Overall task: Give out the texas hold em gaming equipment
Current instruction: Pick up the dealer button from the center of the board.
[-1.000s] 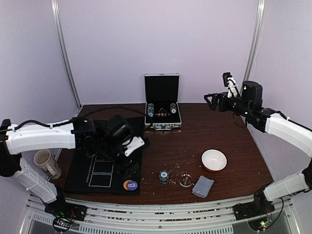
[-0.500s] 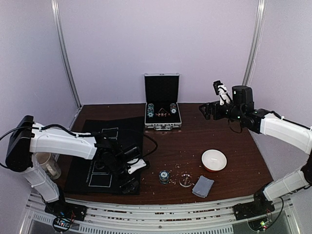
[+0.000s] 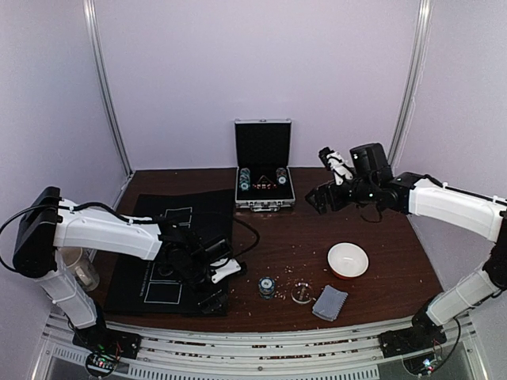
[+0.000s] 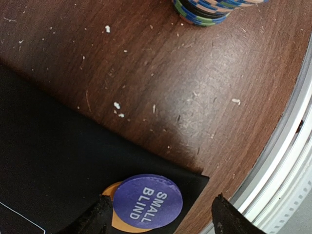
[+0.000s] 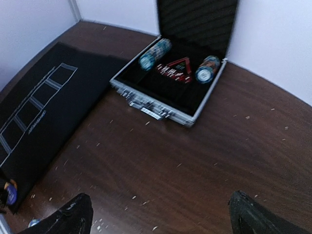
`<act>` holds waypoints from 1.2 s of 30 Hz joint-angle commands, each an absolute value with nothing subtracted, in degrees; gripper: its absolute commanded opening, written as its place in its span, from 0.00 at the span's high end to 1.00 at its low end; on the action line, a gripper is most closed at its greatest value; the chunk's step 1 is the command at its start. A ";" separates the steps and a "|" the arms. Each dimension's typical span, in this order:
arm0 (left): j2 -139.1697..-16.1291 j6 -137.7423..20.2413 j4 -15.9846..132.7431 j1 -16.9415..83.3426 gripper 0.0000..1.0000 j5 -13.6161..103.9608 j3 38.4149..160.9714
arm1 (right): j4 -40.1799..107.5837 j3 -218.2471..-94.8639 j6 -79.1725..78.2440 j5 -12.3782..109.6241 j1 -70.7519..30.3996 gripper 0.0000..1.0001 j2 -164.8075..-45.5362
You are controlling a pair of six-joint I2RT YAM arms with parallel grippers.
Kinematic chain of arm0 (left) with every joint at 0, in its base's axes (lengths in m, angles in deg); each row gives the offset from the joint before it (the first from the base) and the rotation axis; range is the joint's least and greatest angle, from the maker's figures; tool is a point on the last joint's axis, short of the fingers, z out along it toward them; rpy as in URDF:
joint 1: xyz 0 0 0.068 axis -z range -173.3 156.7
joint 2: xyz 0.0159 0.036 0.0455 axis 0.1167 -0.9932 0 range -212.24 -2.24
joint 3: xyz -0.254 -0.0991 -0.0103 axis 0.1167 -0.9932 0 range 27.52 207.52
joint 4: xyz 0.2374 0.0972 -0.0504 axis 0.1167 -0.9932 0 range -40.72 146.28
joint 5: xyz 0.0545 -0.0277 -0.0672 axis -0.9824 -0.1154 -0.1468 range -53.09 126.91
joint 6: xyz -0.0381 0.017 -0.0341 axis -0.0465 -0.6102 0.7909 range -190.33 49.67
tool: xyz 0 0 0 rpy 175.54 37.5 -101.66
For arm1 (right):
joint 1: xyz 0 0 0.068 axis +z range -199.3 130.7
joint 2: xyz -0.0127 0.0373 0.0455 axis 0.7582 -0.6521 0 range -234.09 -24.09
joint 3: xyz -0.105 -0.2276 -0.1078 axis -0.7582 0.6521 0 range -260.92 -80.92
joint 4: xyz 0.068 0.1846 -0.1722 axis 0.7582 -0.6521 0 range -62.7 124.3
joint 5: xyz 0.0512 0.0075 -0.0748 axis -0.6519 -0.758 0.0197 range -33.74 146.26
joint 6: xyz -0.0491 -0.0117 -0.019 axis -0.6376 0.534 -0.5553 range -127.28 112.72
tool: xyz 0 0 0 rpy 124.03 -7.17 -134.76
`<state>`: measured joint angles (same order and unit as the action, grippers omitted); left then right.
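Note:
A purple "SMALL BLIND" button (image 4: 147,201) lies on top of an orange button (image 4: 113,220) at the near right corner of the black mat (image 4: 48,161). My left gripper (image 4: 161,219) is low over them and open, one finger on each side of the pair, holding nothing. From above the left gripper (image 3: 211,286) hides both buttons. A short chip stack (image 3: 267,286) stands on the table to its right; its rim also shows as the chip stack (image 4: 214,9). A grey-blue cloth lies near the front edge. My right gripper (image 3: 321,199) hangs open and empty, right of the open case (image 3: 264,170).
The aluminium case (image 5: 170,83) holds two chip rows (image 5: 155,53) and lies to the right of the mat's far end. A red-and-white bowl (image 3: 348,260), a small clear dish (image 3: 301,293) and a beige mug (image 3: 77,265) also stand on the table. The front rail (image 4: 292,161) is close to the left gripper.
My left arm swung down to the mat's near right corner, covering the buttons, and its jaws narrowed a little. My right arm moved left and lower, toward the case.

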<state>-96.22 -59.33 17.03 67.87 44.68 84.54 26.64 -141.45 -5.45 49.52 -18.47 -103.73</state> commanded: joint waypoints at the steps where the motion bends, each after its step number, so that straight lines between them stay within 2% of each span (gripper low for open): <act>1: -96.03 -60.28 18.22 67.61 0.27 45.29 85.10 | 9.34 -145.18 -7.34 50.91 -11.41 0.00 -105.00; 6: -93.68 -60.07 18.04 66.64 0.27 45.57 84.90 | -1.55 -142.21 -3.67 56.22 -2.71 0.00 -104.86; 15: -90.86 -59.69 18.83 62.91 0.27 47.41 84.18 | 0.91 -136.53 2.73 54.10 7.67 0.00 -108.08; 31: -87.03 -60.00 19.06 58.95 0.27 48.25 82.21 | 2.70 -137.48 2.07 60.30 12.84 0.06 -121.23; 36: -86.63 -60.29 19.19 58.82 0.27 48.18 82.13 | 2.74 -136.95 2.08 59.36 12.95 0.14 -123.15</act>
